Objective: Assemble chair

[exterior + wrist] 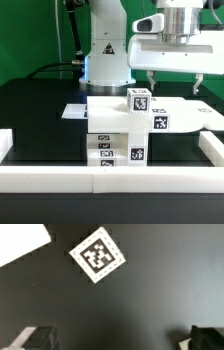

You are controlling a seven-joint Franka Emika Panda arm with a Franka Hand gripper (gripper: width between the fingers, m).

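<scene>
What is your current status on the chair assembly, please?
Tool open, empty, hovering above the table. White blocky plastic chair parts with square tags clustered against the long white border rail, untouched. Nothing in the way.

chair parts — white, black-and-white tags | table — black

White blocky chair parts with black-and-white tags sit clustered on the black table near its front rail edge.

Black table, green backdrop, possibly curtain.
</scene>
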